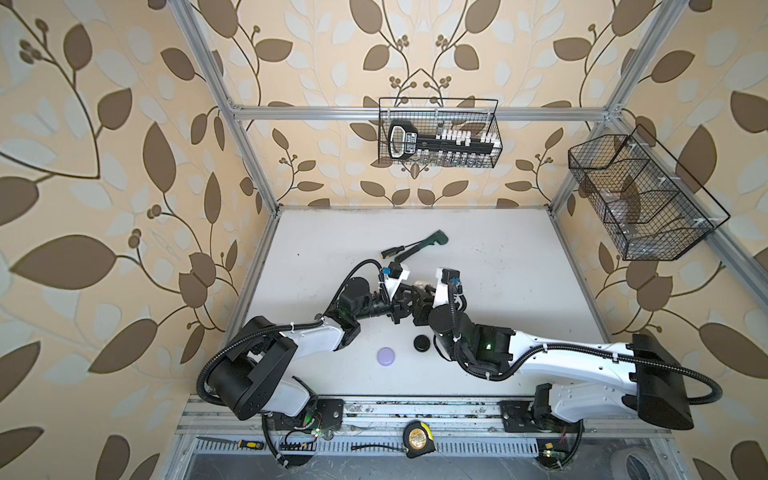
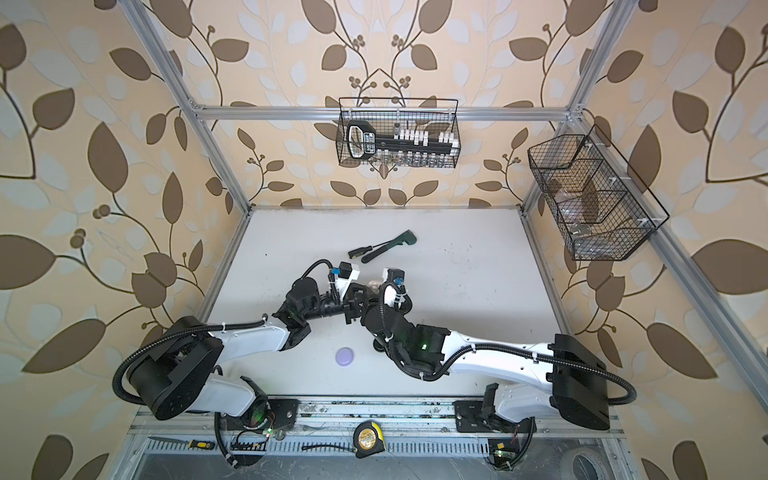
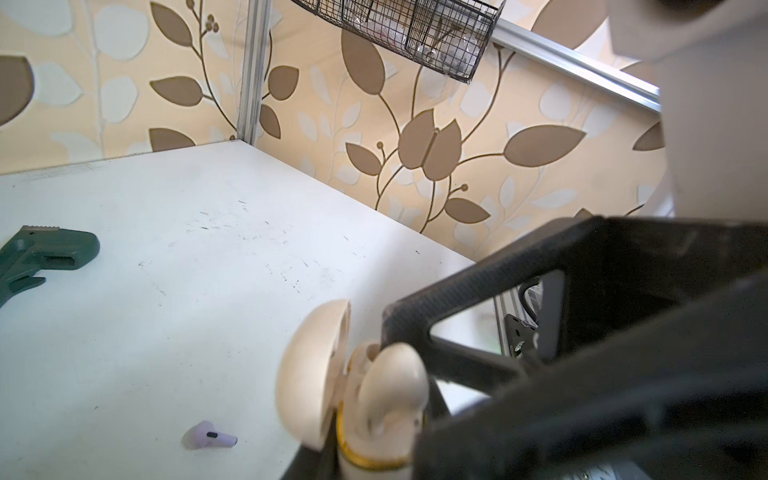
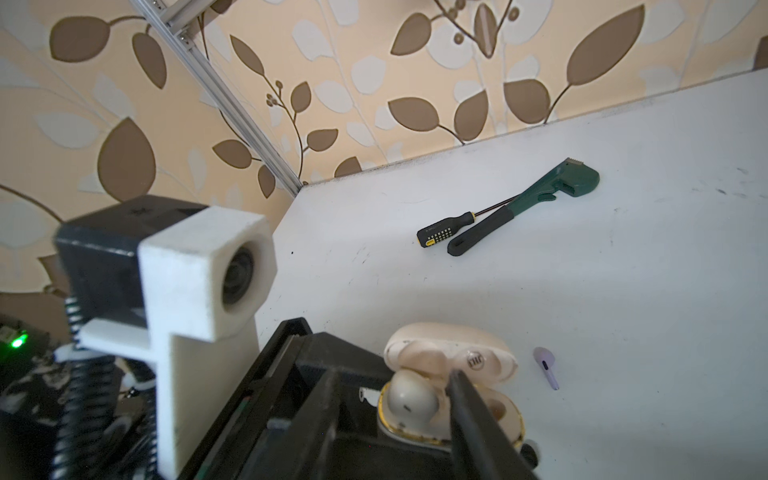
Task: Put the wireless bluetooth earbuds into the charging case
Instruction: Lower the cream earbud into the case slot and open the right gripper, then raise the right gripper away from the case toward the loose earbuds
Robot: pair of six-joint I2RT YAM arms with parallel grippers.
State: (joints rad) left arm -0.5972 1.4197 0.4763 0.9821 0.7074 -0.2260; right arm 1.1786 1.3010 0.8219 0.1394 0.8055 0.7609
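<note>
Top views both show the left claw [image 1: 404, 306] clamped shut on the base of the open cream charging case [image 1: 422, 286]. In the right wrist view a cream earbud [image 4: 411, 397] sits in the case's well, between the parted jaws of the right claw [image 4: 390, 365]. A lilac earbud [image 4: 547, 365] lies on the counter [image 4: 623, 291] well below the raised case.

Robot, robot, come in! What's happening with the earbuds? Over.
Left gripper shut, holding the open cream case. Right gripper straddling a cream earbud in its slot, grip unclear. Lilac earbud loose on the table below the raised case, nothing blocking.
</note>
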